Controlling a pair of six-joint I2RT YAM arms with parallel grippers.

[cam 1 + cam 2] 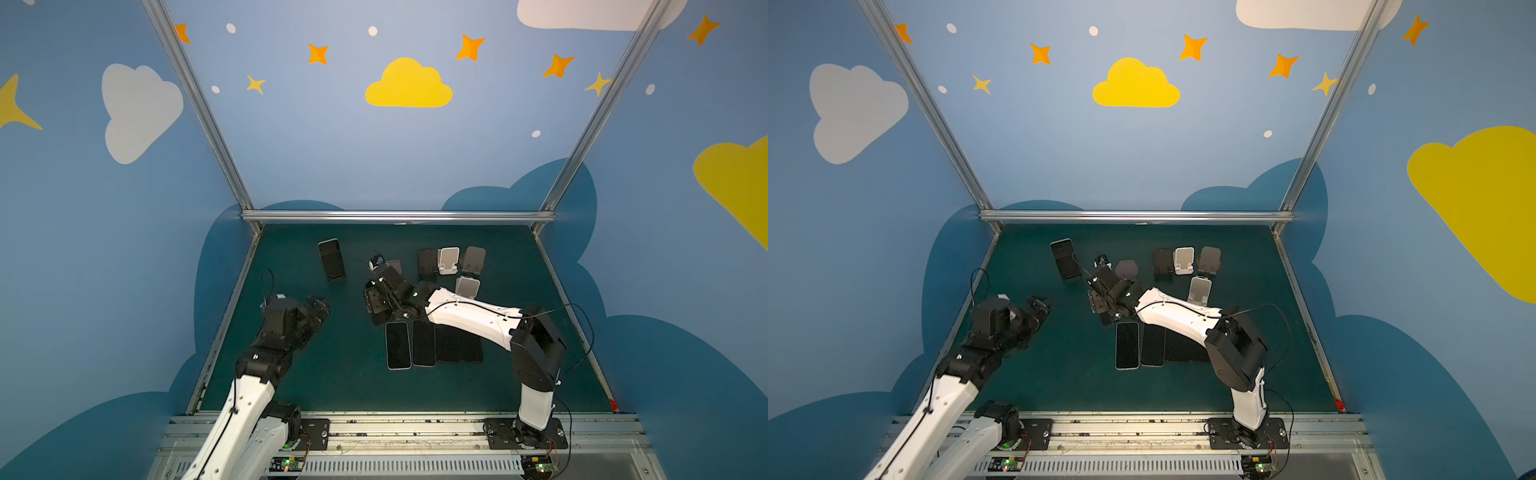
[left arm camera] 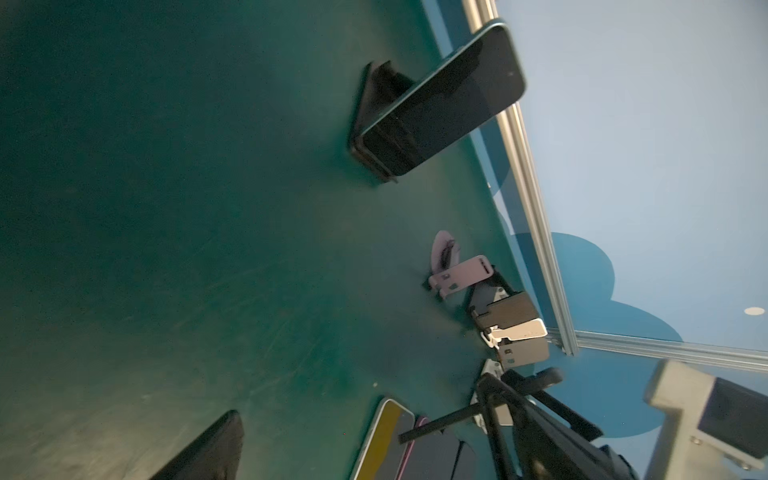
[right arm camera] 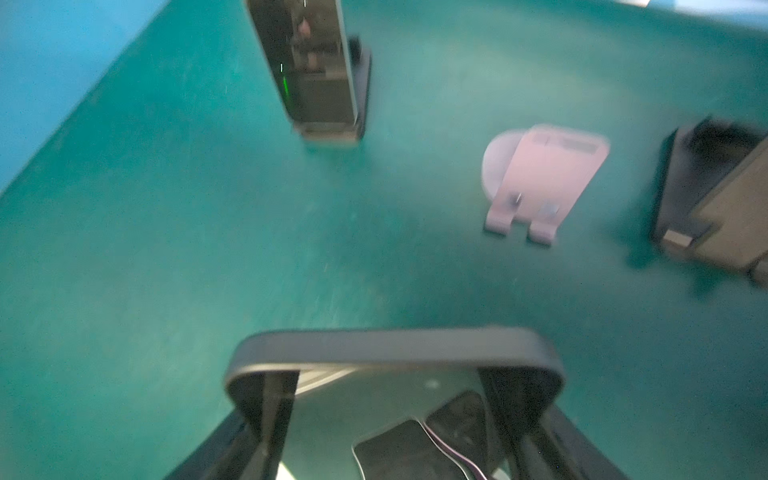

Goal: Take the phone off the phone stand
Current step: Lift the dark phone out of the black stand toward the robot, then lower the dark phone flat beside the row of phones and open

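Right wrist view: a phone (image 3: 395,347) is pinched by the right gripper (image 3: 390,386), apparently off the table (image 1: 332,386); the left gripper (image 1: 320,306) is held spread.

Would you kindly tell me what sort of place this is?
Probably a robot training booth: painted cloud-and-star walls, an aluminium frame around a green tabletop, and two arms mounted on a base rail.

The table (image 1: 332,386) was dark teal. The walls (image 1: 332,145) were blue, patterned with yellow and white clouds and orange stars. The phone (image 3: 395,349) in the right pincer (image 3: 390,386) looked dark grey; there were also a lilac stand (image 3: 544,174), a white stand (image 1: 449,259) and a black stand (image 2: 374,95).
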